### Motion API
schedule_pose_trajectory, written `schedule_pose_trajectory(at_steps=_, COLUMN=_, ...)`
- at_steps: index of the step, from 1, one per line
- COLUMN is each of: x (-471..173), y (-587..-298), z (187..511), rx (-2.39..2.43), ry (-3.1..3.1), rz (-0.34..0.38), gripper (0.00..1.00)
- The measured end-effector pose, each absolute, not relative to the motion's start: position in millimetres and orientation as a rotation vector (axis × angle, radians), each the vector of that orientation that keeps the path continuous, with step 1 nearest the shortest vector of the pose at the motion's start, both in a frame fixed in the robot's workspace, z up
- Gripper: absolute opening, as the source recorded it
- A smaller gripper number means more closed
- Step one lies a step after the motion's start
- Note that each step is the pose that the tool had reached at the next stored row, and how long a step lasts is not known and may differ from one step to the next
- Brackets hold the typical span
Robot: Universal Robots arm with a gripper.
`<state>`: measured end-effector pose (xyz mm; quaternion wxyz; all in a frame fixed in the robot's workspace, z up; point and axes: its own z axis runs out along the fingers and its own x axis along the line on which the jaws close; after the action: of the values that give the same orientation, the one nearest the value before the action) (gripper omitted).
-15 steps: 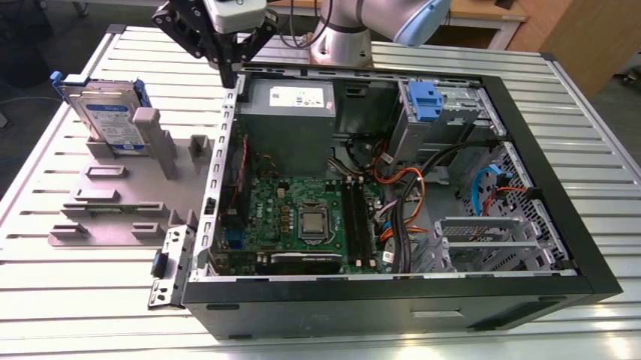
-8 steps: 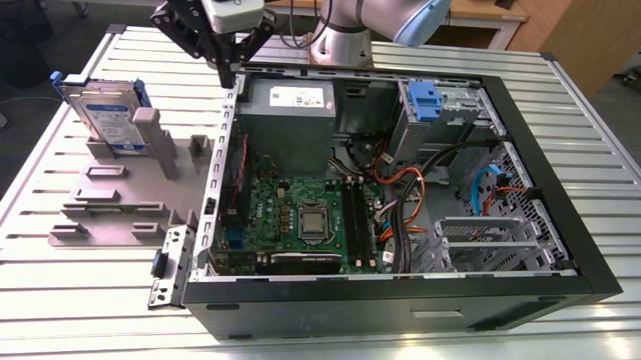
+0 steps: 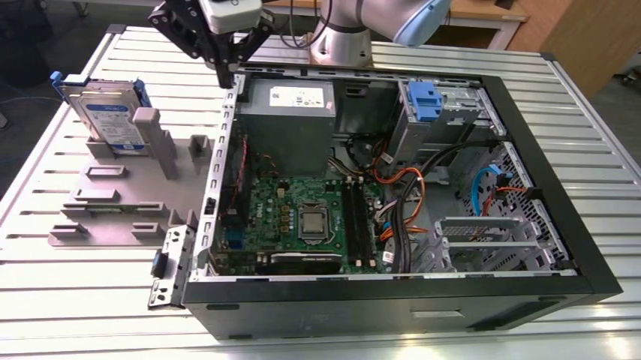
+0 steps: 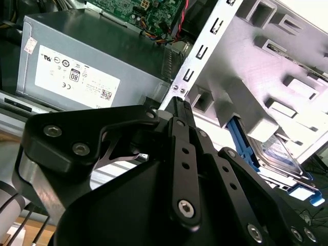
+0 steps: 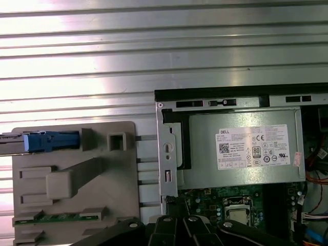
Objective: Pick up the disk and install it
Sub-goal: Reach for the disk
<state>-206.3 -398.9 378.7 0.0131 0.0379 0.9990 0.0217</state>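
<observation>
Disk [image 3: 100, 112] stood on edge in the grey holder [image 3: 130, 202] at the exterior view's upper left, likely slotted upright so its edges stayed open for a pinch. Gripper [image 3: 227, 75] was clenched, empty, hovering over the case [image 3: 401, 300] wall, apart from the disk.

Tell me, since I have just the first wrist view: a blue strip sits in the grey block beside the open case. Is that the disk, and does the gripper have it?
Observer: It is. In the exterior view the disk stands on edge in the grey holder block, with its label showing.
Operator: Where is the gripper?
Observer: The gripper hangs over the case wall next to the power supply, apart from the disk.
Operator: Is it open?
Observer: No. Its fingers meet at the tip with nothing between them.
</observation>
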Motion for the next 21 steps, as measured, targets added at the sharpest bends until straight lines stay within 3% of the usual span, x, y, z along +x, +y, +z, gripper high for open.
schedule_pose_trajectory(at_steps=21, x=-211.7, y=-398.9, z=377.7, rx=0.118, ry=3.112, rz=0.068, gripper=0.11)
